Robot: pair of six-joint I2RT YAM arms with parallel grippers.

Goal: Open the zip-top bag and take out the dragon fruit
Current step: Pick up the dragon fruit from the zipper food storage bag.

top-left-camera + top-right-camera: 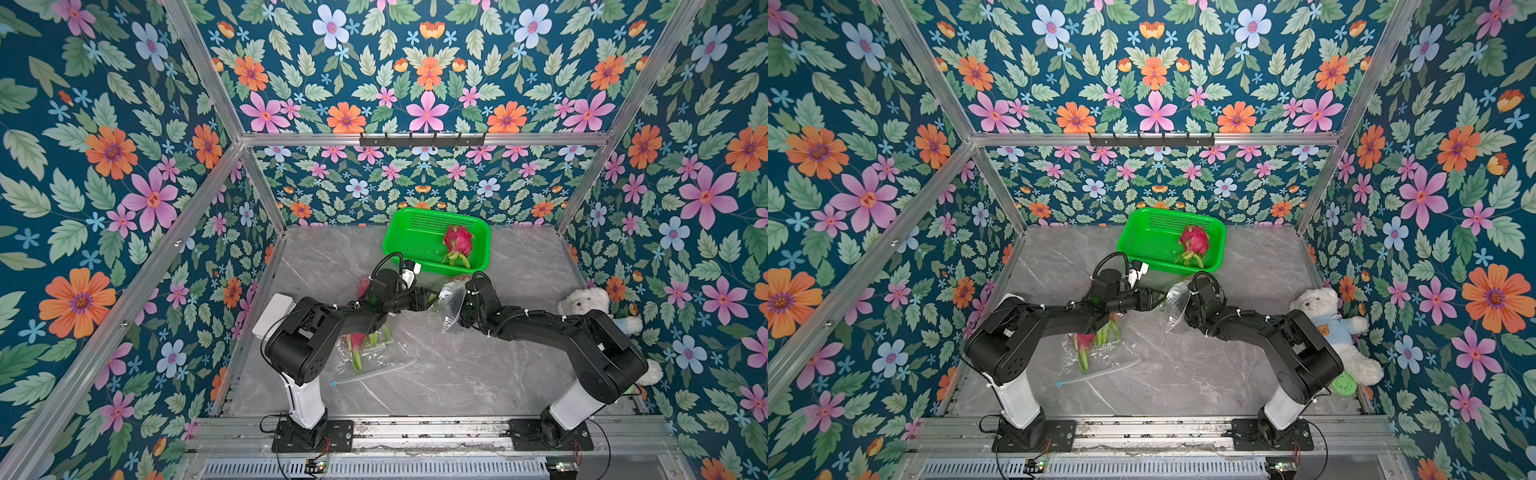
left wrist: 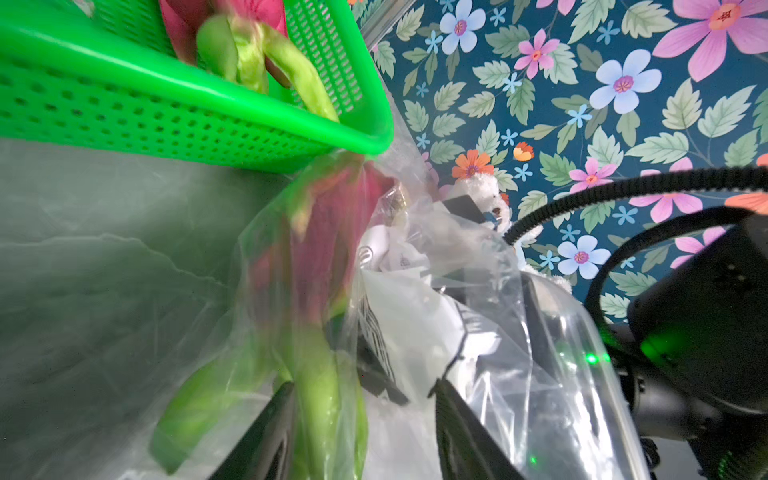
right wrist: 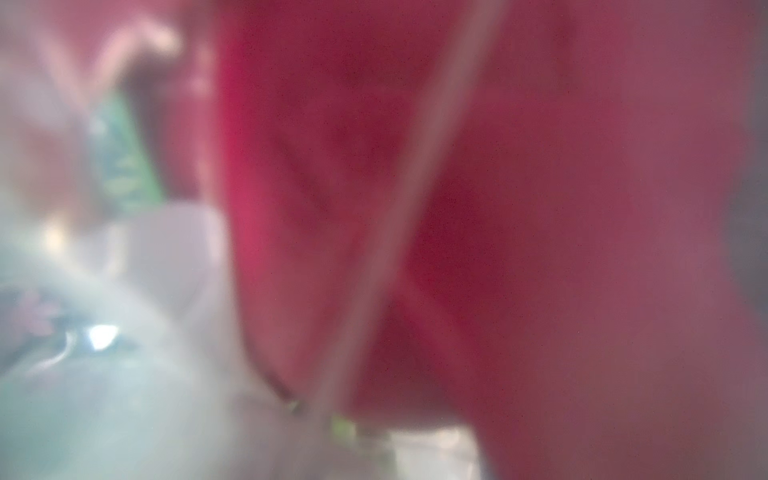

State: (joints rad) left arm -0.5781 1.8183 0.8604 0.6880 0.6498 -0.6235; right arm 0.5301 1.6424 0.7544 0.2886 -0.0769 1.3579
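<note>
Both top views: bright, even, diffuse light with no single source evident; colours saturated, focus sharp. Shadows on the grey tabletop (image 1: 478, 374) are faint and soft. Straight frame rails (image 1: 203, 70) splay toward the edges: wide-angle distortion. Left wrist view: bagged dragon fruit (image 2: 324, 249) blurred, wallpaper (image 2: 623, 124) behind sharp, white glare on the clear bag (image 2: 540, 353). Right wrist view: entirely out of focus, 1 magenta smear, 1 small specular glint.

The dragon fruit (image 1: 457, 241) is coloured magenta (scales tipped green), the basket (image 1: 411, 245) bright green, the surface (image 1: 478, 365) veined grey.
</note>
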